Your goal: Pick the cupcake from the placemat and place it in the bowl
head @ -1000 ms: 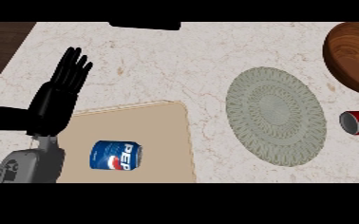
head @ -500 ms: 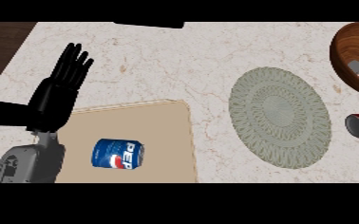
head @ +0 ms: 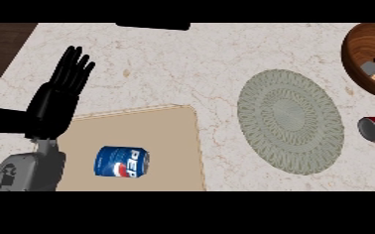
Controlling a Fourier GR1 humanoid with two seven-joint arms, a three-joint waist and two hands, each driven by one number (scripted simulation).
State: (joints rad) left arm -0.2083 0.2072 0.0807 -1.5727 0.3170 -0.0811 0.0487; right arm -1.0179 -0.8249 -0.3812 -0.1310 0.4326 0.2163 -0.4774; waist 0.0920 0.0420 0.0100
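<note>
I see left hand (head: 60, 96) at left edge, fingers straight and spread, pointing up, resting above tan board (head: 157, 139). Pepsi can (head: 121, 162) lies on its side on board. Round grey placemat (head: 290, 120) right of board, bare. Wooden bowl (head: 356, 54) at upper right edge. I cannot find cupcake. Right hand out of frame.

Grey-green woven placemat (head: 290, 120), blue can (head: 121, 162) w/ white lettering, brown bowl (head: 355, 49)
</note>
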